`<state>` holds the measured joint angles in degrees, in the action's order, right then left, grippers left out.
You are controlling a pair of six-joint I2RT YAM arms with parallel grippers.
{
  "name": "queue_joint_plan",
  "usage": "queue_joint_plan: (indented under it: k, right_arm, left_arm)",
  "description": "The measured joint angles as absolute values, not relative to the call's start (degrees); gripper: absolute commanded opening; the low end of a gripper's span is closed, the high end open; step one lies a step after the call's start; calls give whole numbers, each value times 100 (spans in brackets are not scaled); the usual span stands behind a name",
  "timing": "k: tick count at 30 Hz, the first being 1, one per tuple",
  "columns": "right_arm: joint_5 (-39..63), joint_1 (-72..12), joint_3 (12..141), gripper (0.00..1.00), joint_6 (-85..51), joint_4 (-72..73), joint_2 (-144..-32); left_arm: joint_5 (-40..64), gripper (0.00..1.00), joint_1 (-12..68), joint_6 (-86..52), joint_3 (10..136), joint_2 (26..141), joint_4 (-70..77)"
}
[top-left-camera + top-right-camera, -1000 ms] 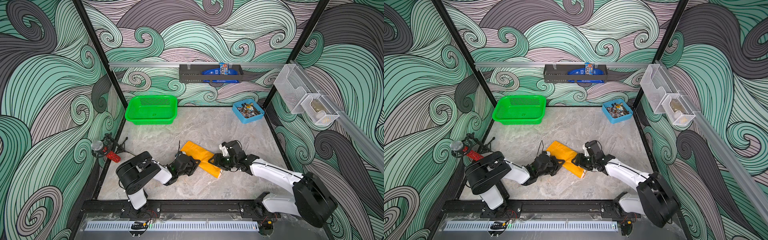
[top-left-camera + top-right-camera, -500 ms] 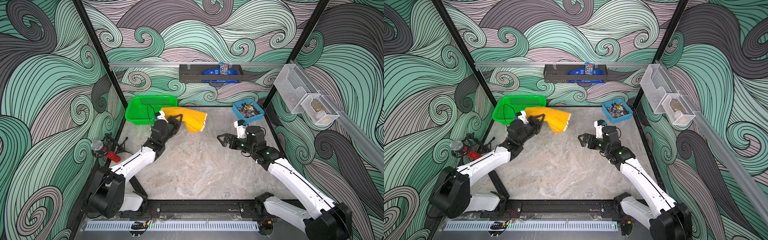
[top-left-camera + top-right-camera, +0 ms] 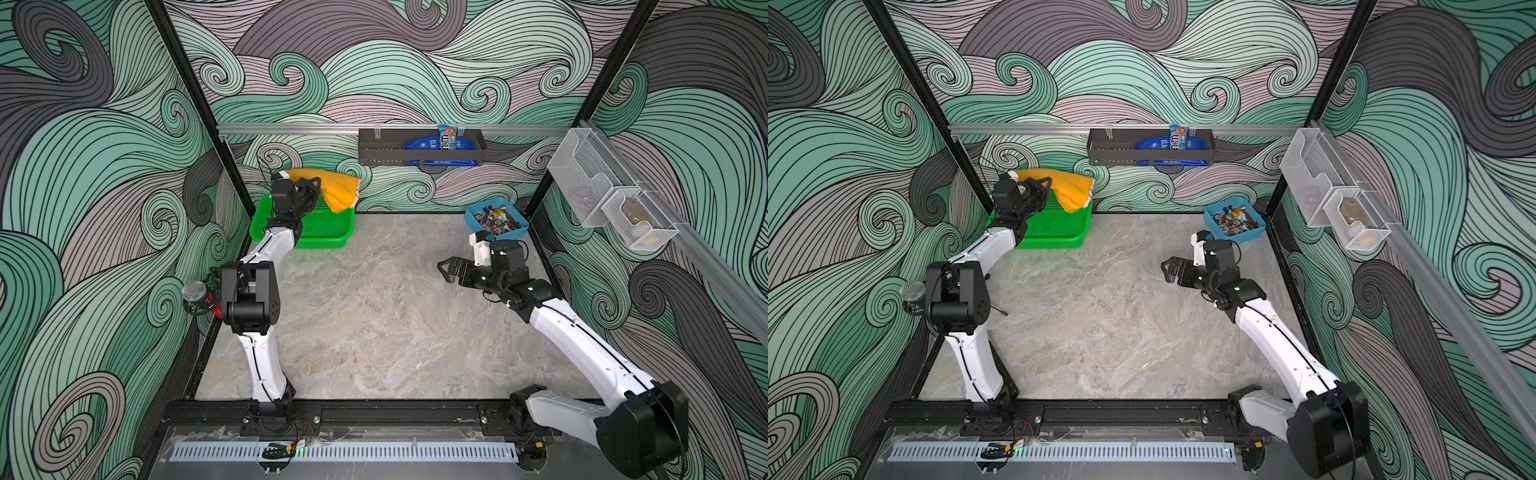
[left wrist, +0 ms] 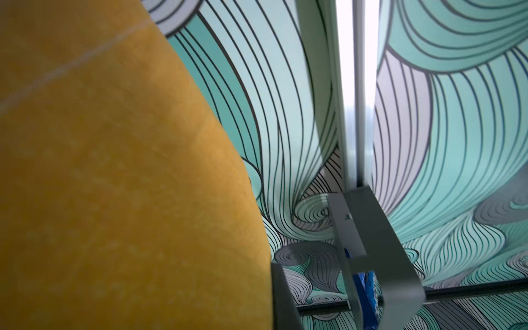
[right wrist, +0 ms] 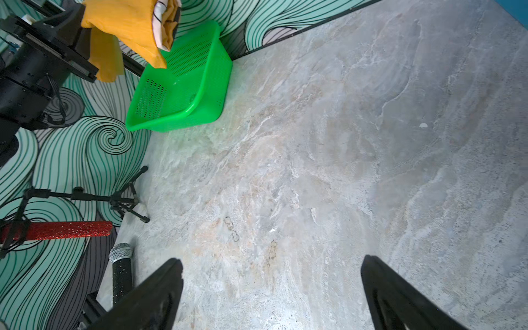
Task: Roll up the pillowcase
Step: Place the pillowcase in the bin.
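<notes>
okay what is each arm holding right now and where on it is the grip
The left gripper holds the folded pillowcase by one end, above the green basket. The right gripper is open, empty.

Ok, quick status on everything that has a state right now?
pillowcase: folded, held in the air over the green basket.
left tool: shut on the pillowcase.
right tool: open, holding nothing, above the table.
green basket: upright on the table; no contents visible.
blue tray: holds small items.
</notes>
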<state>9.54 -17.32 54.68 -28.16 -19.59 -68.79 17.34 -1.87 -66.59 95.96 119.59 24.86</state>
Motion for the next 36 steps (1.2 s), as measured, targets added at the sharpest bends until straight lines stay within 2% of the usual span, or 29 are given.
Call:
queue_joint_plan:
  k: [6, 10, 19, 27, 32, 36]
  right_arm:
    - [856, -1542, 5881, 100, -2709, -1959, -7424]
    - [843, -1509, 6147, 100, -2661, -1946, -7861]
    - [1020, -1452, 6580, 100, -2471, -1968, -8643]
    - [1330, -1214, 6930, 100, -2344, -1962, -9080]
    - [1439, -1138, 7063, 100, -2287, -1957, -9279]
    - [1516, -1100, 7113, 100, -2241, -1975, -9303]
  left_arm:
    - [2069, 0, -587, -6718, 11107, 13524, 2414]
    - [2259, 0, -707, -6737, 11264, 14018, 2379]
    - [2388, 0, -735, -6399, 10224, 14092, 2349]
    - [2318, 0, -799, -5833, 9950, 13856, 1669]
    - [2099, 7, -801, -5419, 10086, 13810, 928]
    - [1898, 18, -801, -5151, 10339, 13810, 250]
